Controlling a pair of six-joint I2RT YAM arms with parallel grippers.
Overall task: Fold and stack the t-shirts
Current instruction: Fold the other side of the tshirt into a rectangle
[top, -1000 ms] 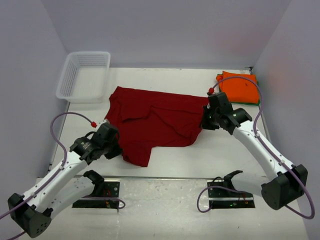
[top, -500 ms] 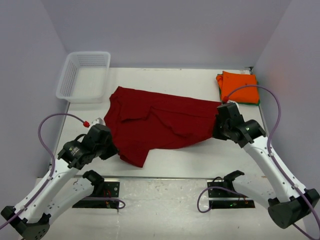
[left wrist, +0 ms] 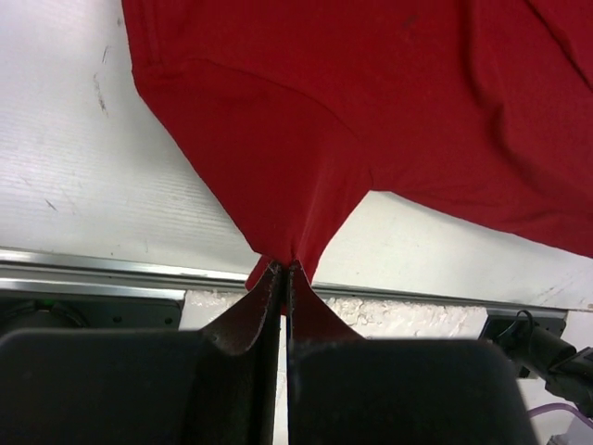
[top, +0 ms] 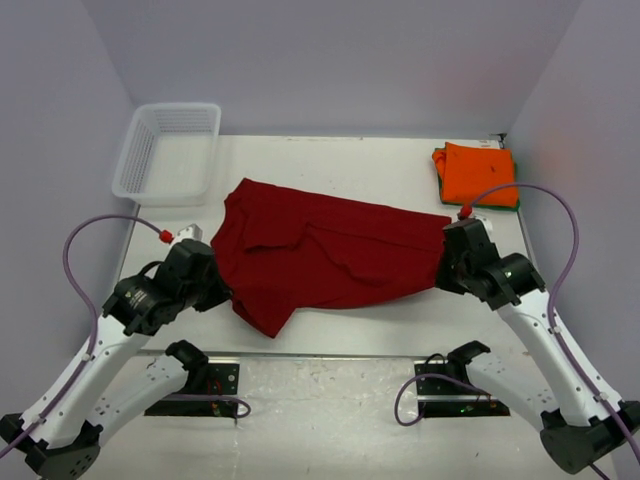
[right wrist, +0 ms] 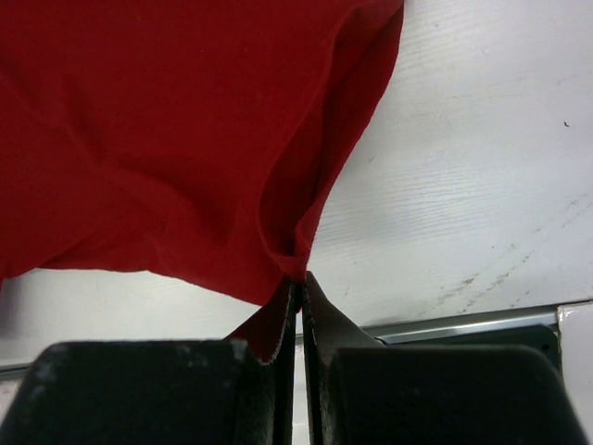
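A dark red t-shirt (top: pixel 330 250) hangs stretched between my two grippers over the middle of the table. My left gripper (top: pixel 222 292) is shut on its left end; in the left wrist view the cloth (left wrist: pixel 371 102) bunches into the closed jaws (left wrist: pixel 283 269). At the shirt's right end my right gripper (top: pixel 443 272) is shut on the cloth (right wrist: pixel 167 130), pinched at the jaw tips (right wrist: pixel 298 278). A folded bright orange t-shirt (top: pixel 478 172) lies at the back right, with a green edge (top: pixel 440 170) showing under it.
A white mesh basket (top: pixel 168 150) stands at the back left. Grey walls close in the table (top: pixel 330 165) on three sides. A metal rail (top: pixel 330 355) runs along the near edge by the arm bases.
The left gripper has risen and the right one has moved toward the near edge, the two now further apart, pulling the red t-shirt flatter and wider. Both stayed shut on it.
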